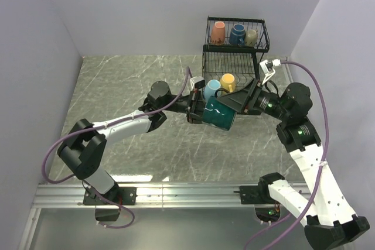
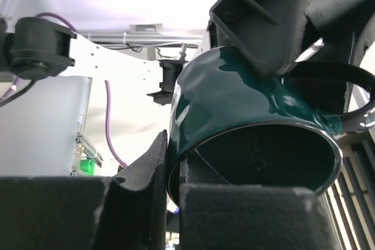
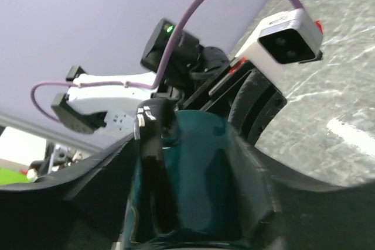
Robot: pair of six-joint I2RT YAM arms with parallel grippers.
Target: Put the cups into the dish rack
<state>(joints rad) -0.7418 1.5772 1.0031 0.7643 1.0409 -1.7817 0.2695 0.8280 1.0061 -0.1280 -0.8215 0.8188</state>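
Observation:
The dark teal green mug (image 1: 220, 115) hangs in the air just in front of the black wire dish rack (image 1: 206, 57), held from one side. My left gripper (image 1: 196, 111) is shut on its rim, one finger inside and one outside, as the left wrist view shows (image 2: 173, 156). My right gripper (image 1: 235, 102) is closing around the mug's body (image 3: 205, 168), with the handle (image 3: 155, 162) towards its left finger. The orange-pink (image 1: 218, 33), navy (image 1: 237, 34) and olive-grey (image 1: 251, 37) mugs sit in the upper basket. The light blue (image 1: 211, 89) and yellow (image 1: 228, 82) mugs sit in the lower tray.
The rack stands just right of centre against the back wall. The grey marble table (image 1: 129, 86) stretches left of it. White walls close in the left, back and right sides. Purple cables (image 1: 316, 86) loop off both arms.

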